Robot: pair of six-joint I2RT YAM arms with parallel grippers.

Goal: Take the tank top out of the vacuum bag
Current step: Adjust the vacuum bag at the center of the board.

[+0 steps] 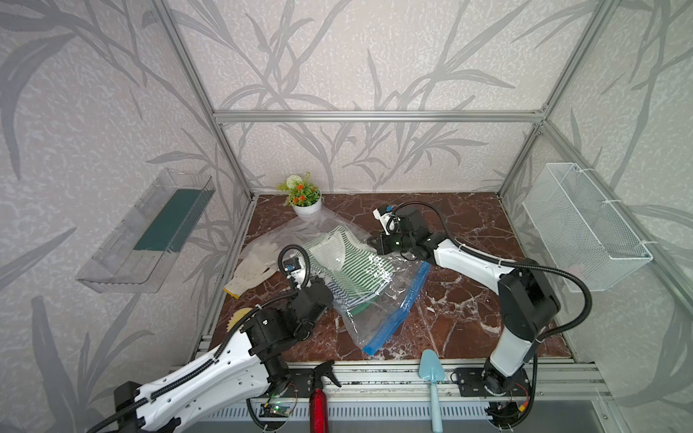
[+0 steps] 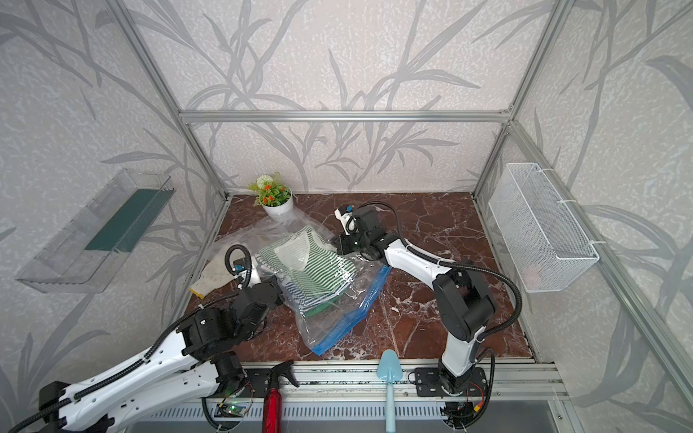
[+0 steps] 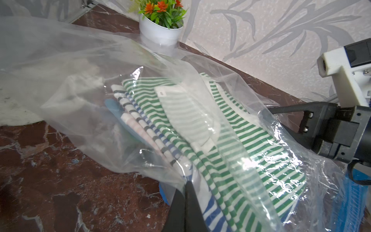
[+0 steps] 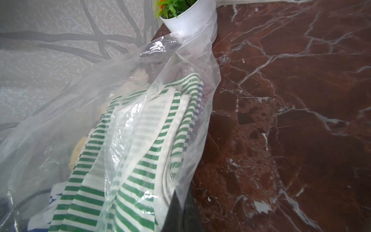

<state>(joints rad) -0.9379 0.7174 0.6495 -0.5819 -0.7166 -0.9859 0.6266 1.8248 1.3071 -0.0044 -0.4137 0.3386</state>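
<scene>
Nearest you, left gripper (image 3: 184,192) is pinched shut on the vacuum bag (image 3: 80,90), mid-table with the tank top (image 3: 230,140) inside; right gripper (image 4: 180,211) clamps its other edge; film looks slippery, cloth soft and light, so grab bunched fabric.

Only legible txt: "S" on size tag (image 3: 161,93) at neck of green-striped tank top (image 3: 230,150).

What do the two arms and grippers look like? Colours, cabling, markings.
Both alike: left arm and right arm have white shells and black joint housings. Black corrugated conduit loops along each, held by white zip ties. The left gripper and right gripper have black tapering fingers. White wrist camera mount. No legible markings.
</scene>
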